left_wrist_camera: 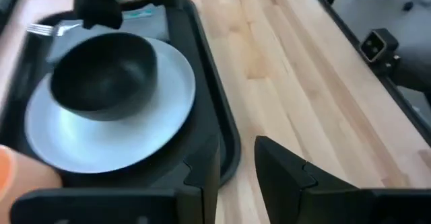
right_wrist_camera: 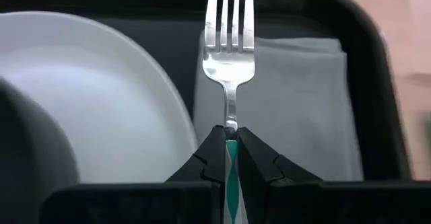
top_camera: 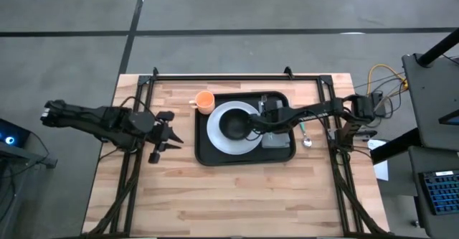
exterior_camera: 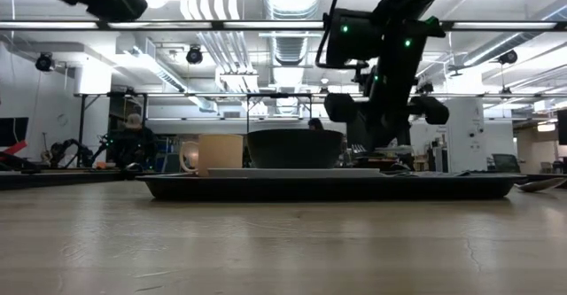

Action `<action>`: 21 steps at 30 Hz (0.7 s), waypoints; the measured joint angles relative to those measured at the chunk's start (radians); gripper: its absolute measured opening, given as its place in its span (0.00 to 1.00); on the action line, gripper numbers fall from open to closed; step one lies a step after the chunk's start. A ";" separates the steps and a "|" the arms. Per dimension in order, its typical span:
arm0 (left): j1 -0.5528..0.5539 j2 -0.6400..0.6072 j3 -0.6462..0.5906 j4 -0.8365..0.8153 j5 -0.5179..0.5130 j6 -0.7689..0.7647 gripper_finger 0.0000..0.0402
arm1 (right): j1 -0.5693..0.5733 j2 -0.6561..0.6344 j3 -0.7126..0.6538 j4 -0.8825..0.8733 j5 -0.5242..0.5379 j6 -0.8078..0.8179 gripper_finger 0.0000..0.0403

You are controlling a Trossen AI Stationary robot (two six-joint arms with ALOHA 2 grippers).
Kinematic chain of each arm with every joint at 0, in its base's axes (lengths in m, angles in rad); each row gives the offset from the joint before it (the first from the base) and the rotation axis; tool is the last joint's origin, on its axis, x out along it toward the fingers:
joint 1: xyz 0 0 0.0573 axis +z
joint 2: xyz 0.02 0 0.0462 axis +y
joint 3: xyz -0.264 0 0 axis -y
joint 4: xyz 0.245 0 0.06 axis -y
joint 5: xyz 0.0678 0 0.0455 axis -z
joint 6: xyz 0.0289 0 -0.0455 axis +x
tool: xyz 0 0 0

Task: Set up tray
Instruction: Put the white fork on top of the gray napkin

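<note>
**Tray nearly laid, fork going down onto the napkin**

From where I stand most of the setting looks done. The black tray (top_camera: pixel 203 155) sits near the middle of the wooden table (top_camera: pixel 237 196), toward its far edge. On it is the white plate (top_camera: pixel 219 140) with the dark bowl (top_camera: pixel 234 125) sitting in it, and the orange cup (top_camera: pixel 204 101) stands at the tray's far left corner. The grey folded napkin (right_wrist_camera: pixel 296 109) lies inside the tray just beside the plate, on the right arm's side.

The right gripper (right_wrist_camera: pixel 231 150) is over that napkin with its fingers clamped together on the striped handle of a fork (right_wrist_camera: pixel 230 42), tines pointing away from the wrist. The fork hangs over the napkin's edge nearest the plate, so the tray floor and napkin lie directly under the fingers; I cannot tell if the tines touch the cloth yet.

What seems left: releasing the fork, then the spoon (top_camera: pixel 306 140), which lies on the bare table just outside the tray's right rim.

The left gripper (top_camera: pixel 166 134) waits above the table just off the tray's left edge, fingers apart and holding nothing.
</note>
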 joint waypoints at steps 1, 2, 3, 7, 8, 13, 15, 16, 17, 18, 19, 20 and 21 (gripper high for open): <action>0.000 -0.013 -0.023 0.016 0.011 -0.006 0.19 | 0.000 0.010 0.000 0.004 0.000 0.000 0.03; 0.000 -0.025 -0.045 0.026 0.021 -0.011 0.19 | -0.002 0.024 0.001 0.004 0.000 0.001 0.03; 0.000 -0.037 -0.068 0.035 0.027 -0.019 0.19 | -0.003 0.039 0.002 0.007 0.001 0.004 0.03; 0.000 -0.073 -0.124 0.052 0.031 -0.053 0.19 | -0.007 0.088 0.005 0.012 -0.024 0.014 0.03; -0.001 -0.080 -0.132 0.052 0.031 -0.061 0.19 | -0.007 0.100 0.005 0.016 -0.030 0.017 0.03; -0.001 -0.092 -0.137 0.053 0.050 -0.069 0.19 | -0.007 0.136 0.005 0.063 -0.045 0.018 0.03; -0.001 -0.091 -0.128 0.044 0.051 -0.070 0.19 | -0.007 0.145 0.005 0.063 -0.053 0.018 0.03; -0.001 -0.090 -0.124 0.046 0.051 -0.070 0.19 | -0.007 0.145 0.005 0.063 -0.055 0.018 0.03; -0.001 -0.090 -0.121 0.045 0.052 -0.070 0.19 | -0.007 0.140 0.005 0.063 -0.059 0.017 0.03; -0.001 -0.090 -0.119 0.043 0.052 -0.070 0.19 | -0.007 0.138 0.005 0.065 -0.059 0.014 0.03; -0.001 -0.090 -0.117 0.043 0.052 -0.070 0.19 | -0.006 0.135 0.006 0.063 -0.059 0.012 0.03; -0.001 -0.090 -0.115 0.043 0.052 -0.070 0.19 | -0.006 0.131 0.007 0.062 -0.059 0.006 0.03; -0.001 -0.090 -0.113 0.043 0.052 -0.070 0.19 | -0.006 0.127 0.009 0.060 -0.059 -0.001 0.03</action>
